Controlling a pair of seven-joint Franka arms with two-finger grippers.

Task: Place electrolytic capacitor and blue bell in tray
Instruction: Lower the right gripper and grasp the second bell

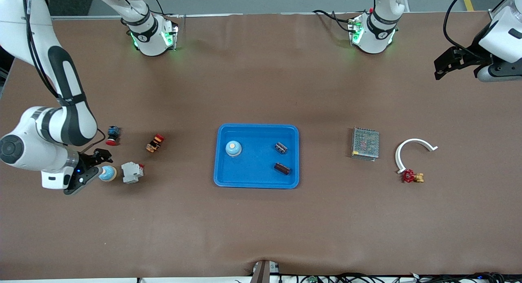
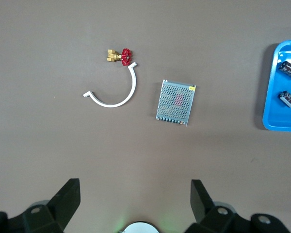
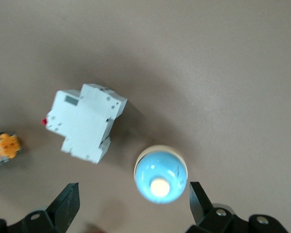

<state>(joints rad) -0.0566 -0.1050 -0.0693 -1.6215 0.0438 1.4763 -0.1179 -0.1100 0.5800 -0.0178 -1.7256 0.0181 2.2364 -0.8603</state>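
**Tray (image 1: 257, 181) looks loaded, but a second bell sits outside it, and that's the risky bit**

Tray sits dead centre of the front view, with its near rim about the lowest thing on the table. Inside it are one electrolytic capacitor (image 1: 282, 168), a second one (image 1: 280, 147) higher up, and a blue bell (image 1: 233, 148) at the right arm's end of the tray.

Level with the tray's lower half, at the right arm's end of the table, there's another blue bell (image 1: 107, 173) on the bare mat. A grey breaker (image 1: 132, 172) sits just beside it, not touching as far as I can see. The right gripper (image 3: 133, 194) hangs over that bell with its fingers spread wide, holding nothing.

What worries me:
- In the right wrist view the bell is off-centre, close to one finger. A straight drop could land that finger on the dome and send the bell skidding.
- The bell is round and slick-looking, so a pinch high on it could squirt it out toward the breaker.
- A careless drop in the tray could clip the bell or the caps in there.

Mid-frame at the left arm's end are a mesh box (image 1: 365, 143), a white arc (image 1: 414, 152) and a red valve (image 1: 412, 176), all well clear. Up at the top of the frame the left gripper (image 2: 136, 189) waits in the air, fingers wide and empty.
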